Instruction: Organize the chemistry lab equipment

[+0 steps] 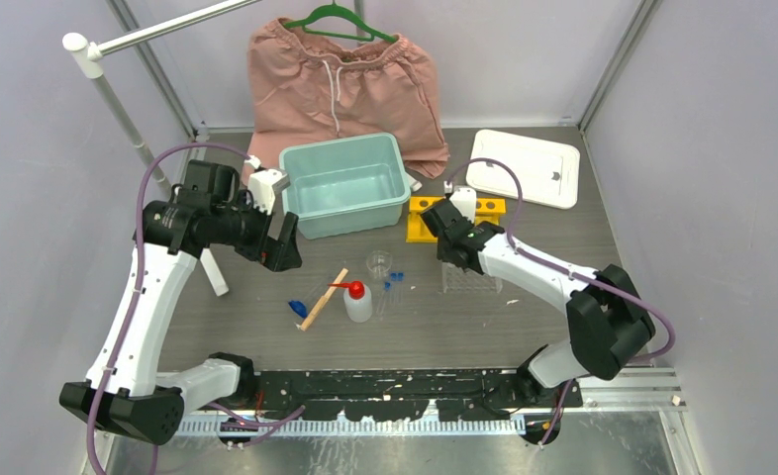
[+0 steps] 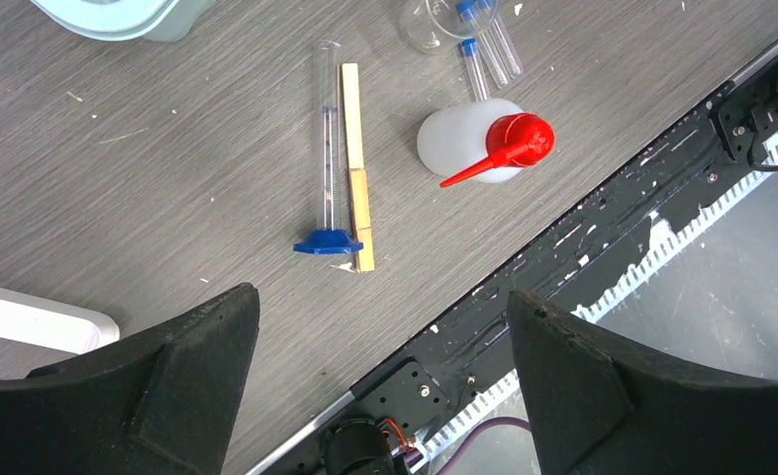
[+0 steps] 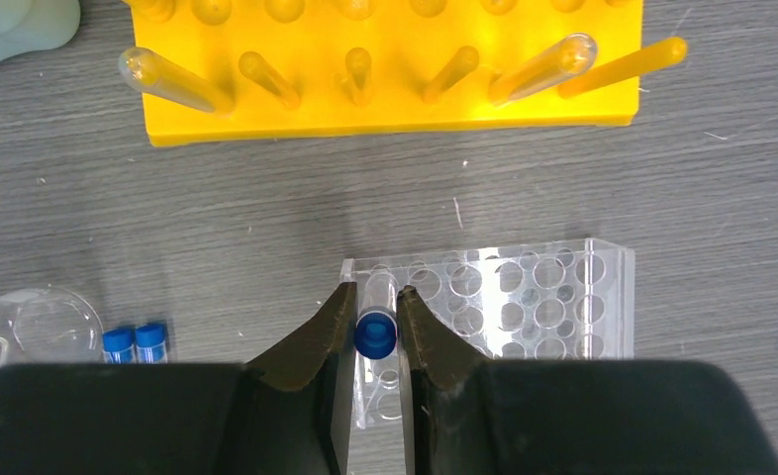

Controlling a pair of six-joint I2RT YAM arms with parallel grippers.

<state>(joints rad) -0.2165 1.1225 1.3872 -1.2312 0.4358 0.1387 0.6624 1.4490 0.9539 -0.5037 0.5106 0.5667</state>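
At the left of the top view my left end effector (image 1: 278, 245) hangs above the tabletop (image 1: 266, 327) with its fingers spread wide and nothing between them; in my left wrist view it (image 2: 380, 307) frames the wood grain and the dark rail at the tabletop's near edge. Just right of it lies the wooden stick (image 2: 355, 168), with a slim clear cylinder (image 2: 326, 129) on a small blue base alongside and touching it. Next comes the white squeeze bottle (image 2: 464, 143), standing upright in the top view, its red nozzle pointing toward the stick. Just beyond it, toward the top of the frame, are the tiny clear beaker (image 1: 378, 262) and loose blue-capped tubes (image 1: 393, 282) lying beside it. Behind all this sits the teal bin (image 1: 345, 183). Right of centre, my right end effector (image 3: 375, 297) is narrowed onto one capped tube (image 3: 376, 332), gripping it at the blue cap, held over the far left corner of the clear rack (image 3: 524, 297); I cannot tell whether it sits in a hole. The yellow rack (image 3: 385, 99) lies just beyond, at the top of my right wrist view, with two clear tubes on its pegs.
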